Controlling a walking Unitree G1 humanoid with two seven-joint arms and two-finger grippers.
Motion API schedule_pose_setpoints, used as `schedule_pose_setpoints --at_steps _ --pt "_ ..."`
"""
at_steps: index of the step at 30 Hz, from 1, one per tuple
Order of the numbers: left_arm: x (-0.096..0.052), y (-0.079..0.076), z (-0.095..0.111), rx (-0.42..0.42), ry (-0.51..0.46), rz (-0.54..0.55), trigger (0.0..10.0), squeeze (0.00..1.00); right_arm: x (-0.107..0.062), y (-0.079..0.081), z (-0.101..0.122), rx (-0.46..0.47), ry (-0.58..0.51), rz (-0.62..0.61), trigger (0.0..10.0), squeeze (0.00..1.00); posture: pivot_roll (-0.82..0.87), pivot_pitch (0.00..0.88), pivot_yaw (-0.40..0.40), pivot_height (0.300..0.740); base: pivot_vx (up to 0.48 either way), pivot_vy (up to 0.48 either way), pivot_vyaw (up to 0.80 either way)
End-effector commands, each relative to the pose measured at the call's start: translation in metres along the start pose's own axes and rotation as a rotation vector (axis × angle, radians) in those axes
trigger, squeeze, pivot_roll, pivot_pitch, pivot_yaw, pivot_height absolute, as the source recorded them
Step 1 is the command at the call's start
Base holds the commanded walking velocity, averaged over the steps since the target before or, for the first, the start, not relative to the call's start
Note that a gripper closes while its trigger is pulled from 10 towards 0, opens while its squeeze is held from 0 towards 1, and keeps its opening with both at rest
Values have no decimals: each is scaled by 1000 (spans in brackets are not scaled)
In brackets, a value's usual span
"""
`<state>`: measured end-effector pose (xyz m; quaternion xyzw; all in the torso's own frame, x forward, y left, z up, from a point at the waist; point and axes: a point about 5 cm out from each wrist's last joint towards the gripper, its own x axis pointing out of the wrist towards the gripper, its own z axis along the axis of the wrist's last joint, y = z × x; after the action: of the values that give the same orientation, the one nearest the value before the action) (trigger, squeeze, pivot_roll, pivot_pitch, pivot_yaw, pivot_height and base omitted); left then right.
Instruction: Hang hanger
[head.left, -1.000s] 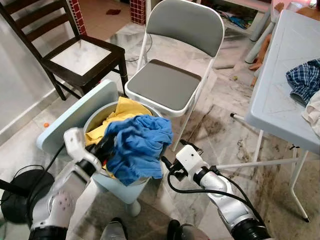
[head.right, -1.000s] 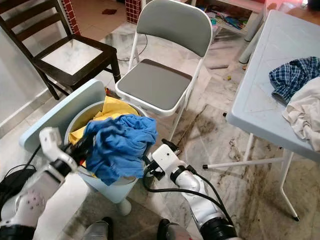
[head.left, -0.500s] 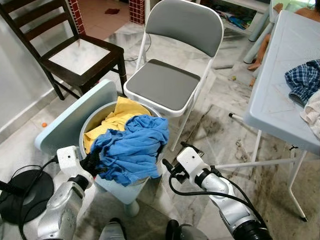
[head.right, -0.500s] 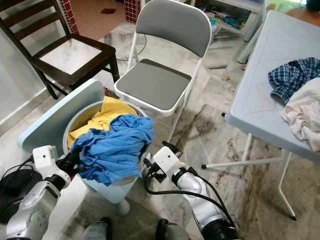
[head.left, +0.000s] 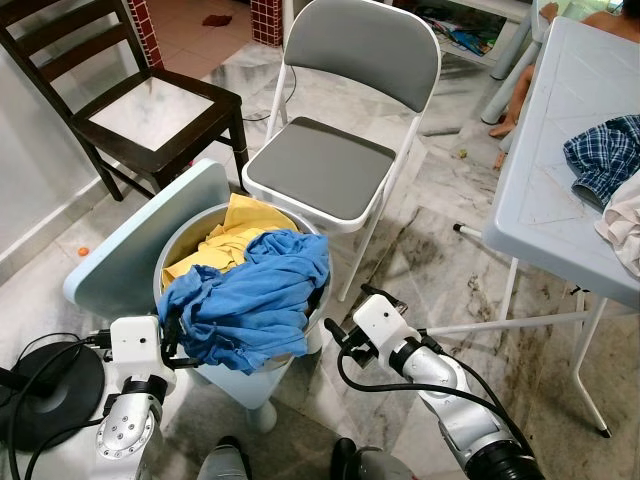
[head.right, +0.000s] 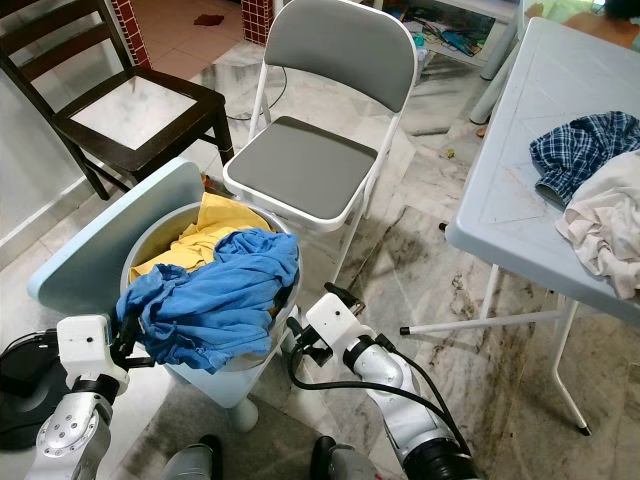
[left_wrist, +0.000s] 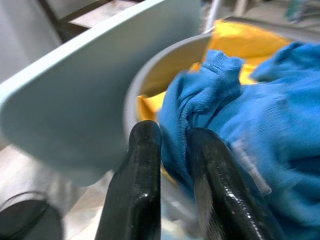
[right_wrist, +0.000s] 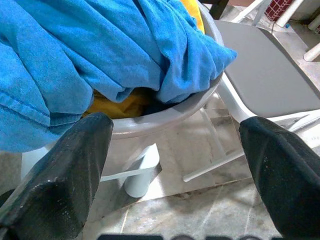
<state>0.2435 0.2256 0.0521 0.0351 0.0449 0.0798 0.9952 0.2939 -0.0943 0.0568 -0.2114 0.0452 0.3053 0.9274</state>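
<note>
Since 1 s ago the left arm has dropped low and pulled back toward the robot; the blue cloth (head.left: 252, 300) has come with it, stretched out over the tub's near-left rim. Right arm roughly unchanged.

Left wrist view adds: left gripper (left_wrist: 172, 150) fingers (left_wrist: 142, 175) nearly closed, pinching a fold of blue cloth just outside the tub (left_wrist: 131, 107) rim, pale chair backrest beside it. Head views show that gripper (head.left: 170, 335) only partly, at the cloth's edge.

Right wrist view adds: right gripper (right_wrist: 172, 150) wide apart, holding nothing, near the tub's wall w/ cloth hanging over the rim and yellow cloth (right_wrist: 117, 107) beneath. In the head view it (head.left: 338, 335) sits just beside the tub.

No hanger can be made out in any view.

Room: marble-look floor (head.left: 440, 250), stained. Grey folding chair (head.left: 330, 165) just behind the tub, dark wooden chair (head.left: 150, 110) to the left, black round base (head.left: 40, 385) at lower left. Pale table (head.left: 570, 180) at right w/ plaid cloth (head.left: 605, 160) and a whitish one (head.right: 610, 230).
</note>
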Motion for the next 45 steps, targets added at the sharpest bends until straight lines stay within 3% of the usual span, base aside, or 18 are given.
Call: schedule_pose_setpoints --at_steps 1,6,7,8,12,15,19,24,26,29,30,34,36,37,38,41,45 --pt "-3 9 -10 7 53 56 10000 1000 -1 3 -3 -3 10 15 10000 0 216 241 -90 740 0 0 0" --pt "2 25 -12 34 71 150 10000 1000 -2 2 -3 -3 13 13 10000 0 208 242 -91 740 0 0 0" --pt "4 25 -10 54 61 152 10000 314 -2 2 -4 -4 14 13 10000 0 207 242 -92 740 0 0 0" --pt "7 23 -4 99 30 148 10000 0 -3 2 -4 -4 14 13 10000 0 204 241 -92 740 0 0 0" --pt "11 15 4 127 -16 122 10000 0 -4 1 -4 -6 15 13 10000 0 202 241 -94 740 0 0 0" --pt "14 -1 12 122 -72 55 10000 0 -4 1 -4 -9 16 13 10000 0 198 239 -98 740 0 0 0" --pt "14 -7 16 140 -96 37 10000 0 -4 0 -4 -10 16 13 10000 0 198 238 -101 740 0 0 0" --pt "17 -18 15 115 -72 -20 10000 0 -3 -1 -2 -14 12 16 10000 0 197 236 -104 740 0 0 0" --pt "19 -28 12 105 -20 -75 10000 0 -3 0 -2 -15 12 18 10000 0 197 236 -104 740 0 0 0" --pt "20 -31 7 104 38 -75 10000 0 -2 0 -2 -16 10 18 10000 0 196 235 -104 740 0 0 0" --pt "21 -32 5 84 74 -55 7333 0 -2 0 -2 -15 9 18 10000 0 194 235 -102 740 0 0 0" --pt "25 -33 7 40 108 -23 8471 0 -3 0 -1 -14 7 15 10000 0 190 236 -101 740 0 0 0" --pt "25 -33 7 35 131 -15 5451 0 -3 0 -1 -14 7 15 10000 0 190 236 -101 740 0 0 0" --pt "26 -33 6 21 142 -6 1569 0 -3 0 -1 -14 7 15 10000 0 190 236 -101 740 0 0 0" --pt "27 -33 4 -24 169 11 0 0 -3 0 -1 -13 7 13 10000 0 188 236 -98 740 0 0 0" --pt "28 -34 2 -111 207 28 0 0 -3 0 -1 -13 8 12 10000 0 187 235 -97 740 0 0 0" --pt "32 -39 8 -164 187 21 0 0 -2 0 -1 -13 7 10 10000 0 186 234 -97 740 0 0 0"
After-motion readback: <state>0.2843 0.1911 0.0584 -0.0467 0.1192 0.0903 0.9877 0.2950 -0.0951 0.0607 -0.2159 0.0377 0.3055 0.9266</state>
